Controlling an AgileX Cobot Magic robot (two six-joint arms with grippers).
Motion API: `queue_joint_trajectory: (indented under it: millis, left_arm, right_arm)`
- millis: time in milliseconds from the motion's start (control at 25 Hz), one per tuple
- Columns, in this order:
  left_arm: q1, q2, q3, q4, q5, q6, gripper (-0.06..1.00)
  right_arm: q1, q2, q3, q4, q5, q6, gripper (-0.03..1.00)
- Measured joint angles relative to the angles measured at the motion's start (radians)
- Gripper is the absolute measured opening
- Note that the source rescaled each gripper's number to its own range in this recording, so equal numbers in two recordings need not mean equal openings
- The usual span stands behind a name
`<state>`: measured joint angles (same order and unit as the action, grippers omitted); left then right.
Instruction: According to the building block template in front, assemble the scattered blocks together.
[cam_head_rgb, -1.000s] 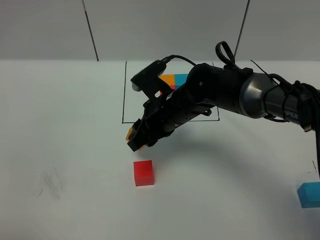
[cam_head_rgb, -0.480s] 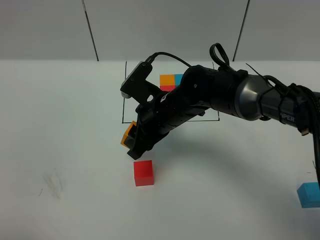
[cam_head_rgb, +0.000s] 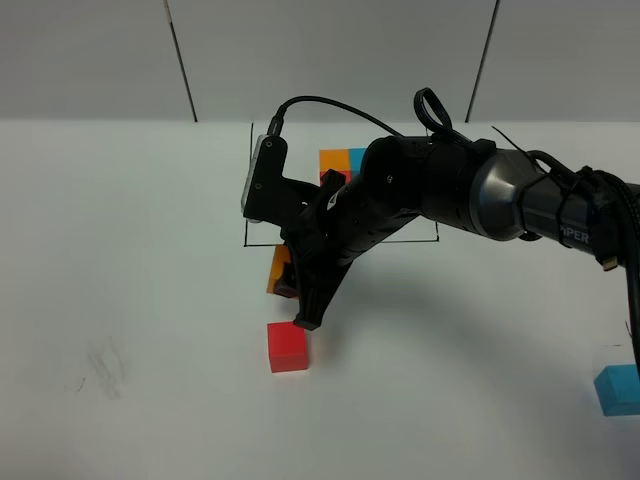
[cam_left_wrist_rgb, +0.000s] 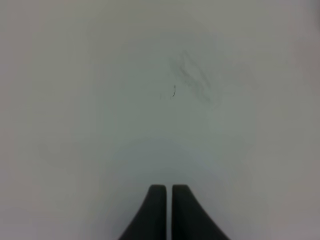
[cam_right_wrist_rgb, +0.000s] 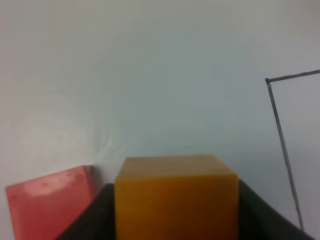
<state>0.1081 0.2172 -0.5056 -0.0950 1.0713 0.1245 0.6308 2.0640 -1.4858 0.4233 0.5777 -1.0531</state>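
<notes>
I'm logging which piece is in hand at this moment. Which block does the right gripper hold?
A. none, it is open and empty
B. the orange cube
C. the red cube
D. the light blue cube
B: the right wrist view shows the orange cube clamped between the fingers of the right gripper, while the red cube and the light blue cube lie loose, ungripped.

The right arm's end effector (cam_head_rgb: 292, 298) reaches across the middle of the white bench (cam_head_rgb: 120, 300). It is clamped on the orange cube (cam_head_rgb: 278, 270), held just behind the red cube (cam_head_rgb: 288, 347). The light blue cube (cam_head_rgb: 618, 390) lies well apart at the right edge. The arm partly hides the framed template (cam_head_rgb: 340, 160).
</notes>
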Motion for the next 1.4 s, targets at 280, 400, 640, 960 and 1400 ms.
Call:
queue_joint_trajectory:
  millis: [280,400,640,960,1400]
  left_arm:
    - [0.0,0.0,0.0,0.0,0.0,0.0,0.0]
    - [0.0,0.0,0.0,0.0,0.0,0.0,0.0]
    - [0.0,0.0,0.0,0.0,0.0,0.0,0.0]
    - [0.0,0.0,0.0,0.0,0.0,0.0,0.0]
    - [0.0,0.0,0.0,0.0,0.0,0.0,0.0]
  right_arm:
    - [0.0,0.0,0.0,-0.173,-0.031,-0.12,0.54]
    - [0.0,0.0,0.0,-0.227,-0.032,-0.226,0.54]
    - [0.0,0.0,0.0,-0.262,-0.033,-0.444,0.54]
    - [0.0,0.0,0.0,-0.266,-0.03,-0.703,0.54]
    - [0.0,0.0,0.0,-0.297,0.027,-1.032,0.54]
